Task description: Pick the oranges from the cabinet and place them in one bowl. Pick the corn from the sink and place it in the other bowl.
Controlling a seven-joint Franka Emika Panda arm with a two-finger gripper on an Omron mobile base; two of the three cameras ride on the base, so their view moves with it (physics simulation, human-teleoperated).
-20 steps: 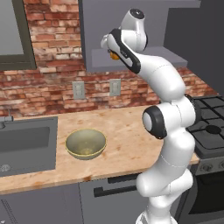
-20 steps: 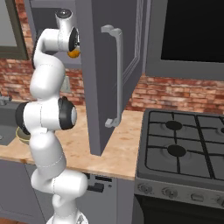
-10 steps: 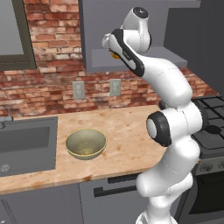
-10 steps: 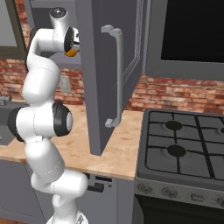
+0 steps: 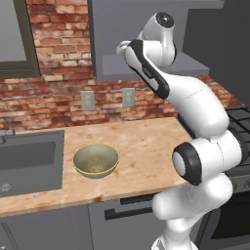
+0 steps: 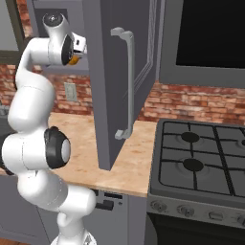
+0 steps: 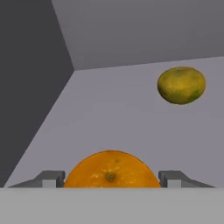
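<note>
My gripper (image 7: 111, 179) is shut on the bright orange fruit (image 7: 110, 168), with a fingertip on each side of it, just at the grey cabinet (image 5: 128, 29) shelf. The same orange (image 6: 72, 60) peeks out under the hand in the right base view. Further back on the shelf floor lies the yellow-green orange (image 7: 181, 85), apart from the gripper. One olive-tan bowl (image 5: 95, 160) stands empty on the wooden counter, below and left of the hand. The dark sink (image 5: 29, 161) is at the left edge. The corn and the other bowl are out of view.
The open cabinet door (image 6: 103, 95) with its long handle (image 6: 125, 81) hangs right of the arm. A gas stove (image 6: 196, 153) lies to the right. A brick wall with outlets (image 5: 88, 100) backs the counter (image 5: 146, 146).
The arm's elbow and lower links have swung to the right in the left base view. The hand has stayed at the cabinet shelf with the orange between its fingers.
</note>
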